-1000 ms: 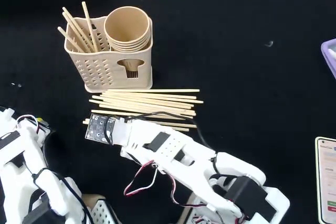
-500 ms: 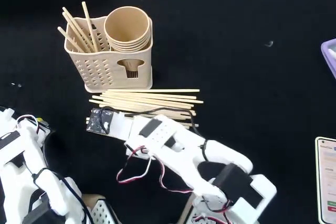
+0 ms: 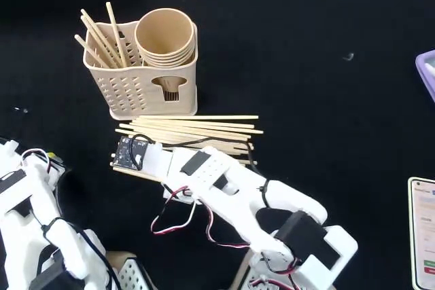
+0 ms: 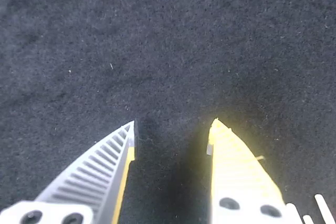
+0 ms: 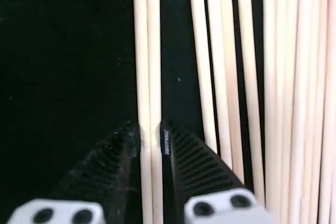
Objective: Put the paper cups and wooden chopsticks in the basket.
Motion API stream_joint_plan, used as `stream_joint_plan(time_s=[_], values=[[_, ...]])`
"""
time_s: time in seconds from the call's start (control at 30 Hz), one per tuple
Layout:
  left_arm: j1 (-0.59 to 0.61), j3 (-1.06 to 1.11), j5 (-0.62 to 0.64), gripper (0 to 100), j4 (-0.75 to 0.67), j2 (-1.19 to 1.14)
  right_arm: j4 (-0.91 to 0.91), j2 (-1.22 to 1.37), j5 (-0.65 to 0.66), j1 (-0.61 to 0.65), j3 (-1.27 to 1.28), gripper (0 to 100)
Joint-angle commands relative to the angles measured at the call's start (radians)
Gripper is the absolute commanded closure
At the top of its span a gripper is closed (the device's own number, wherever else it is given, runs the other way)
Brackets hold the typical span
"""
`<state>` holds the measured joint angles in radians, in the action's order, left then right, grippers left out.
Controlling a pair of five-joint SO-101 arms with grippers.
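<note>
The basket [image 3: 139,89] stands far left on the table [image 3: 306,100], with cups [image 3: 165,35] nested in its right compartment and chopsticks [image 3: 102,35] leaning in its left. A pile [image 3: 204,127] of more lies just before it. The right gripper [image 5: 149,135] pinches two at the pile's near edge. The left gripper [image 4: 170,135] hangs agape over bare table, near left.

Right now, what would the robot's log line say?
right gripper: shut on chopsticks | left gripper: open, over table | cups: in basket
</note>
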<state>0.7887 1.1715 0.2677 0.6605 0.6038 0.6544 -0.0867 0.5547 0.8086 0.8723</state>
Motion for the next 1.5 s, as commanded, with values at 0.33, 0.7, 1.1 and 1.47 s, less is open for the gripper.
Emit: stream_joint_plan(time_s=[0.33, 0.7, 1.1, 1.47], values=[[-0.008, -0.047, 0.000, 78, -0.011, 0.025, 0.048, -0.509, -0.074, 0.012, 0.171, 98.8], [-0.008, -0.047, 0.000, 78, -0.011, 0.025, -0.167, -0.955, -0.256, 0.012, 0.189, 98.7], [-0.010, -0.047, 0.000, 78, -0.011, 0.025, -0.878, -0.622, -0.413, -0.052, -0.028, 98.7], [-0.012, -0.047, 0.000, 78, -0.011, 0.025, -0.879, -0.101, -0.557, -0.196, -0.590, 98.7]])
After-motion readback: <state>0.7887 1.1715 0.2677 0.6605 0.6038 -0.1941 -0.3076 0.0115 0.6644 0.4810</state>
